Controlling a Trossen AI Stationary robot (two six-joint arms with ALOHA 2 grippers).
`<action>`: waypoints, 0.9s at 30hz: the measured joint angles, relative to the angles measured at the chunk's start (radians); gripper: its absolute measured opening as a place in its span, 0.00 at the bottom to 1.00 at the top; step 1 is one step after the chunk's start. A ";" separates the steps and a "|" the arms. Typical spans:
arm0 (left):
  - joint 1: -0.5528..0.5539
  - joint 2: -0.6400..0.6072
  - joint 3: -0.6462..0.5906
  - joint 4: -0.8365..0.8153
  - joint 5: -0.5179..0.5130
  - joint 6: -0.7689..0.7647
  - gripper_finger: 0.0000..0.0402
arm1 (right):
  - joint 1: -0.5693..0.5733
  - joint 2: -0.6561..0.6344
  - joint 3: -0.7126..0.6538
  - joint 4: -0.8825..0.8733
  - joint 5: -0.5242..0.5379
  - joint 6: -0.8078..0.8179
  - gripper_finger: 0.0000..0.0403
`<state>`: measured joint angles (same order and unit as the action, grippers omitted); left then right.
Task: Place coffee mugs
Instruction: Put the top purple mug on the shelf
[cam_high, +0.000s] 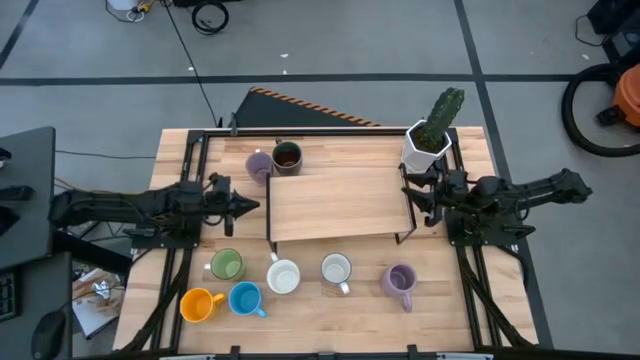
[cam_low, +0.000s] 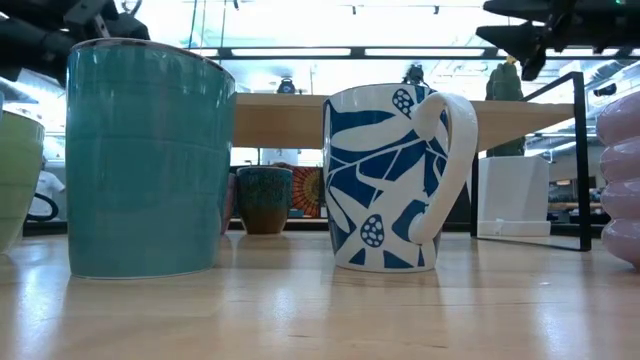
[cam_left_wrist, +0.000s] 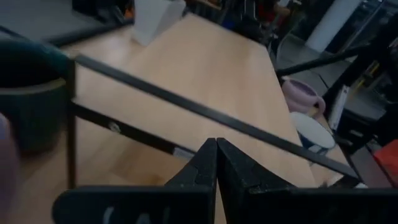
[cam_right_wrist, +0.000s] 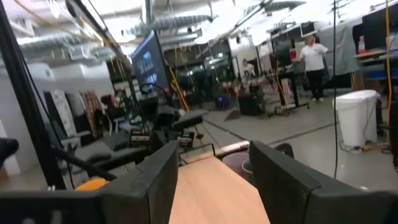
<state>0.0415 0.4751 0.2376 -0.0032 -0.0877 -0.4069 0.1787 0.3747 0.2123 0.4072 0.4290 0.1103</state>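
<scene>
Light wood table (cam_high: 330, 315), grey concrete floor around it. Six coffee mugs (cam_high: 283, 276) in front of the shelf (cam_high: 335, 203), two behind. My left hand (cam_high: 250, 206) closed, empty; right hand (cam_high: 415, 199) half-open, empty.

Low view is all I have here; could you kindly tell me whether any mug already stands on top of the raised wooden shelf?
Observer: No, the raised wooden shelf on its black metal frame is bare on top.
Operator: Where are the mugs, please?
Observer: Six stand on the table on your camera's side of the shelf: the green ceramic mug, orange ceramic mug, blue ceramic mug, two white ceramic mugs and a lavender ceramic mug.
Operator: And the arms?
Observer: The left gripper, jaws shut, is at the shelf's left end; the right gripper, jaws apart and empty, is at its right end.
</scene>
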 joint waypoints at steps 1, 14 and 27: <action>0.000 0.010 0.000 -0.001 0.025 -0.001 0.03 | 0.000 0.026 0.018 -0.004 0.000 -0.001 0.51; -0.193 0.045 0.186 -0.266 -0.091 0.047 0.03 | 0.000 0.265 0.204 -0.074 0.000 -0.025 0.51; -0.240 0.105 0.385 -0.580 -0.376 -0.031 0.03 | 0.000 0.377 0.273 -0.076 -0.001 -0.068 0.51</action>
<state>-0.1980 0.5800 0.6229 -0.5834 -0.4634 -0.4383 0.1787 0.7513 0.4850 0.3313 0.4278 0.0420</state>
